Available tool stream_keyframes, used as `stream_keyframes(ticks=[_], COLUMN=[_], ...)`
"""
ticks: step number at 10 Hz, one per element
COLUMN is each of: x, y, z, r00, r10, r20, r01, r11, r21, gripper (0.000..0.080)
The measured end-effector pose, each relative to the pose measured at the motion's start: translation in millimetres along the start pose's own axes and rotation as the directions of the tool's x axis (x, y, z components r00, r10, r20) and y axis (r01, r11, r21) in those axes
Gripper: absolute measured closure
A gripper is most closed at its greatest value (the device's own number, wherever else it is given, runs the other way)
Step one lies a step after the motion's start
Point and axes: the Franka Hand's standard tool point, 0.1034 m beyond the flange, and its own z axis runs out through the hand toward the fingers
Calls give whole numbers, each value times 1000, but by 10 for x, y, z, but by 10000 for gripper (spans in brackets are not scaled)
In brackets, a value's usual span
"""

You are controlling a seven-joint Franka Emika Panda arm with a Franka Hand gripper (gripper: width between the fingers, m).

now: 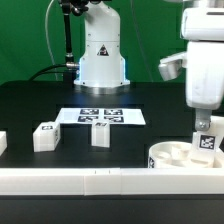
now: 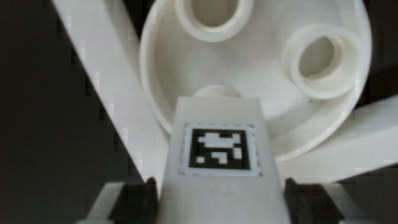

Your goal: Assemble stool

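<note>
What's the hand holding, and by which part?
The hand grips a white stool leg by its upper end, over the seat.

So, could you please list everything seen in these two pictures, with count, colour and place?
seat: one, white, front of table, the exterior view's right.
loose legs: three, white, on the table, toward the exterior view's left; outermost cut by the frame.
held leg: one, white, tagged, just above the seat.
marker board: one, white, table's middle.
rails: two, white, one along the front, one at the right by the seat.
table: one, black.
arm base: one, white, at the back.
gripper: one, white, shut on the held leg.
</note>
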Motion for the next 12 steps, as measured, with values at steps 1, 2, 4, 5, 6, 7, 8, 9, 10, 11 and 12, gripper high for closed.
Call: stream_keyframes(ticks=[1,2,4,5,6,7,8,9,10,11,12], x=[-2,6,31,30,31,32,34,38,42,43,43], y=[-3,-1,-15,-14,-14,-15,-17,-20,-26,-59,-115], z=[1,4,5,4,4,4,5,6,4,0,4], r00=[996,976,936,913,894,862,832,787,734,650,563], r10=[94,217,350,407,447,505,552,615,678,758,824], r20=[-5,-16,-45,-45,-46,-46,-46,-46,-48,-61,-67], r01=[-94,-217,-350,-407,-447,-506,-553,-616,-678,-758,-824], r11=[996,976,937,913,894,863,833,788,735,652,566], r21=[0,-1,-9,-6,-4,0,4,11,19,27,39], gripper=[461,461,461,461,461,461,461,461,461,461,461])
